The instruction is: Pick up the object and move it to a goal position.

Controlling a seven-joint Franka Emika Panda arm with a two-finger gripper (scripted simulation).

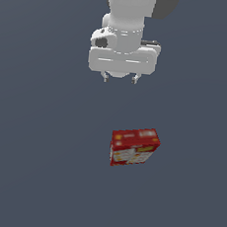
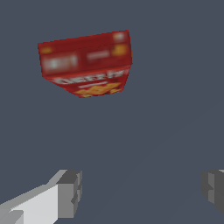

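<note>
The object is a small red box with white and yellow-orange printed panels. It rests on the dark grey floor, below and toward the exterior view's right of the arm. It also shows in the wrist view, blurred, well apart from the fingers. My gripper hangs above the floor with its two fingertips spread wide. It is open and holds nothing. In the wrist view the gripper shows one grey finger pad and the other pad at the frame edge, with bare floor between them.
A flat dark grey floor fills both views. Nothing else shows on it.
</note>
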